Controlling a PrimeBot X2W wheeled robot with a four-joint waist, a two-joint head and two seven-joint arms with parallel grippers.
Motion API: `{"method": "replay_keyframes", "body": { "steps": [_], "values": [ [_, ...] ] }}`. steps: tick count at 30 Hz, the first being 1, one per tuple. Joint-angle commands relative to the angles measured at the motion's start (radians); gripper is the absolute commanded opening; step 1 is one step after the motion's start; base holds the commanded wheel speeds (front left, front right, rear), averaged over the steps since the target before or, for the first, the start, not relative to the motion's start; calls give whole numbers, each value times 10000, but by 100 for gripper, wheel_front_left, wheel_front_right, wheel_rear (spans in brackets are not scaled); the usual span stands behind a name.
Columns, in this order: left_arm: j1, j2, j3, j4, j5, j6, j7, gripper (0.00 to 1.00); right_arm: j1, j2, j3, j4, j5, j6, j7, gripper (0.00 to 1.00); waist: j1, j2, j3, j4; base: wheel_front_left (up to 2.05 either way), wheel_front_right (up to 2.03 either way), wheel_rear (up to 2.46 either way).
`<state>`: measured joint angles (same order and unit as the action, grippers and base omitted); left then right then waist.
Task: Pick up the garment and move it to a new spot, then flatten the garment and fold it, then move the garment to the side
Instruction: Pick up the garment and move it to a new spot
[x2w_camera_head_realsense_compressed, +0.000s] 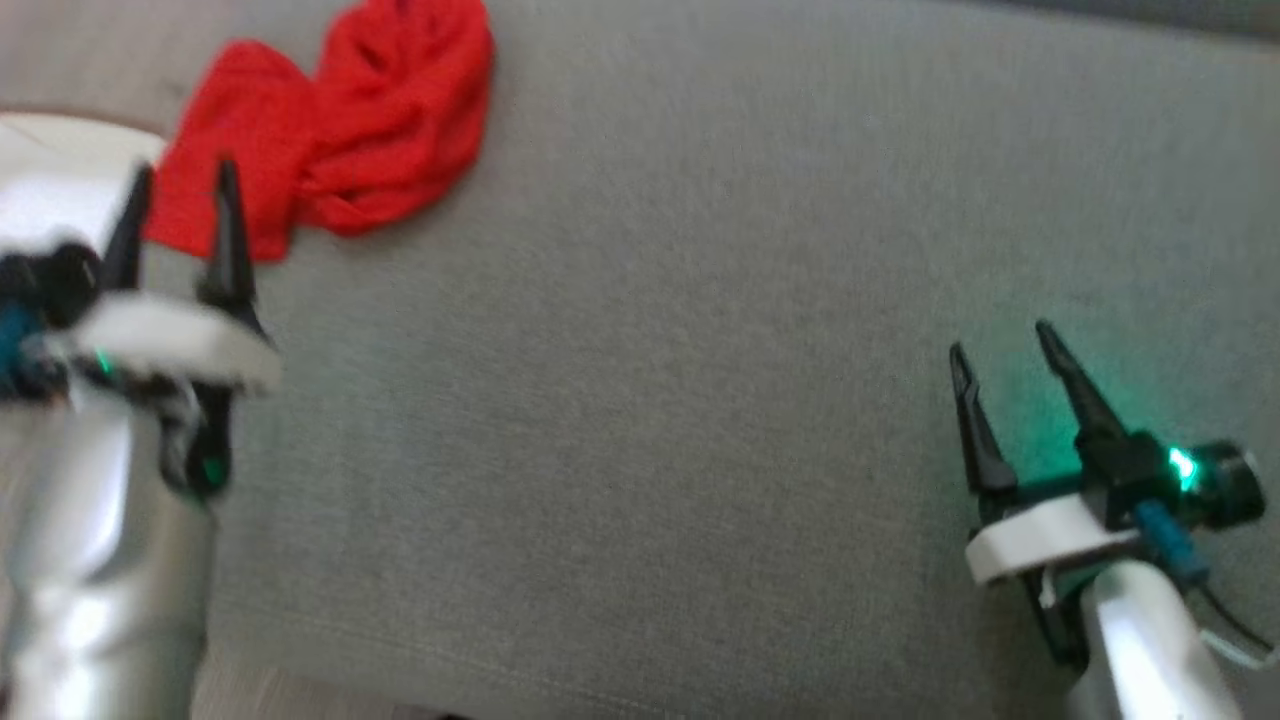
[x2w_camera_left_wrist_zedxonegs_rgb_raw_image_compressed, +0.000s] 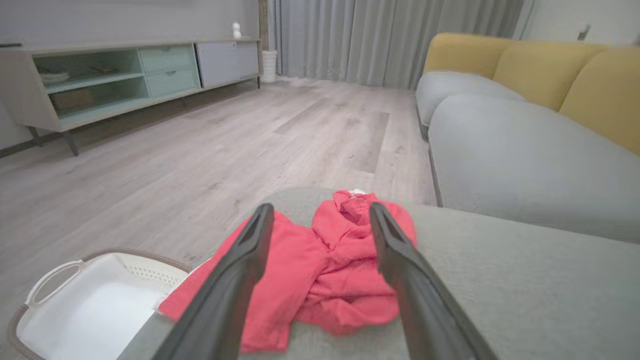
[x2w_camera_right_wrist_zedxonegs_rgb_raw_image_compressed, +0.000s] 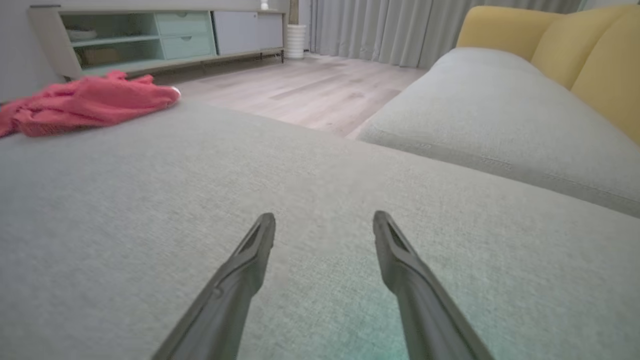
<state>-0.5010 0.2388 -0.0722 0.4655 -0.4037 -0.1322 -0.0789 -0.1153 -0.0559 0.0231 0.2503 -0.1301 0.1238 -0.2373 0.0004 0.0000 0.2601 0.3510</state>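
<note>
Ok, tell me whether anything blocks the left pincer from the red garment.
Nothing visible does: the open left pincer points at the crumpled red fabric garment on the grey upholstered cushion, with no object between them.

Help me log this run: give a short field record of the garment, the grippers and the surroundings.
garment: red garment, crumpled, unfolded, at far-left edge of grey cushion
left gripper: open, aimed at garment, holding nothing
right gripper: open, over bare cushion, away from garment
floor: white basket beside cushion
</note>
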Motion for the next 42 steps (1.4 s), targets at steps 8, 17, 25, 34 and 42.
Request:
{"method": "replay_keyframes", "body": {
  "steps": [8,17,25,34,42],
  "values": [
    [-3642,767,243,2942,-333,32,942,100,-651,-502,287,-1101,-308,69,412,100,-4,0,2801,-1042,0,0,0],
    [-4927,715,-249,5922,-239,49,1551,100,-495,-668,256,-2031,-216,69,774,100,-4,0,3096,-1659,0,0,0],
    [-5108,939,-1215,5413,-1066,19,1233,0,-229,-380,108,-1758,-1,69,514,100,-4,0,2101,-1919,0,0,0],
    [-3414,1530,-3431,-194,-4326,17,1943,0,229,28,0,-316,659,69,-113,100,-4,0,-143,-2177,0,0,0],
    [-726,696,-4618,-5188,-6843,66,3263,0,289,53,156,195,1362,69,-234,100,-4,0,-813,-2606,0,0,0]
  ]
}}
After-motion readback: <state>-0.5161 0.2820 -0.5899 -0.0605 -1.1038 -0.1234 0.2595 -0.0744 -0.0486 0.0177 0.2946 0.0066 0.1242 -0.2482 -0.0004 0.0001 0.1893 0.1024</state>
